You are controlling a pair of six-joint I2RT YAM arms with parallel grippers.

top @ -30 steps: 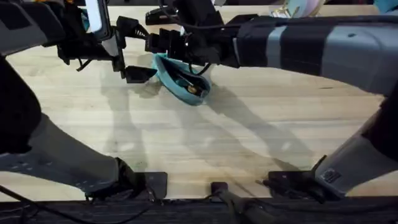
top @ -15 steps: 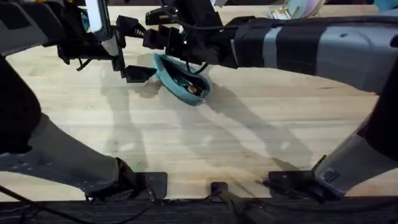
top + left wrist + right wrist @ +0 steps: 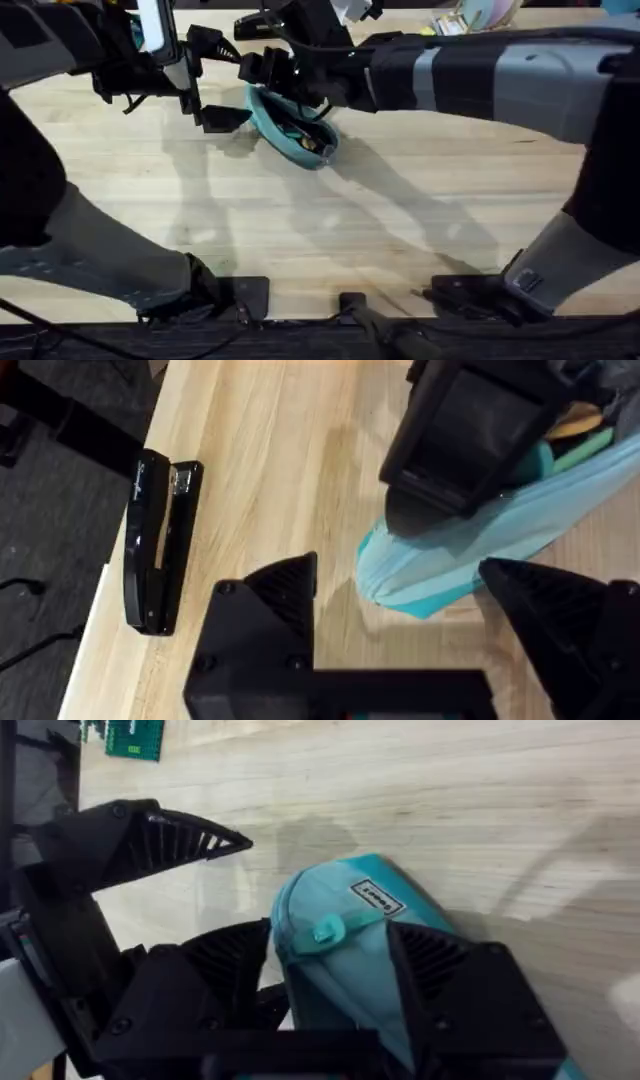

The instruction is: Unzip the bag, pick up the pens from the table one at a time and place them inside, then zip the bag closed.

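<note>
From above, one teal bag [image 3: 292,128] lies on the far part of the wooden bench [image 3: 330,230]. Its mouth gapes open and small things show inside, too little to name. Two arms reach to it. The left tool [image 3: 215,80] sits just beside the bag's end, its two black fingers spread apart with nothing between them. The right tool [image 3: 285,80] hangs over the bag's far end, and its big grey arm covers the bench behind the bag.

The left wrist view shows one black stapler [image 3: 160,540] lying near the bench edge, well apart from the bag [image 3: 470,550]. The right tool's dark body [image 3: 480,430] blocks the top of the bag. The left tool [image 3: 400,595] has its fingers spread wide, with the bag's end near them.

The right wrist view shows the bag's [image 3: 370,950] end up close, with a white label and a small teal zip tab. The right tool [image 3: 330,970] has its fingers apart, one on each side of that end. The left tool's ribbed finger [image 3: 150,840] points in beside the bag.
</note>
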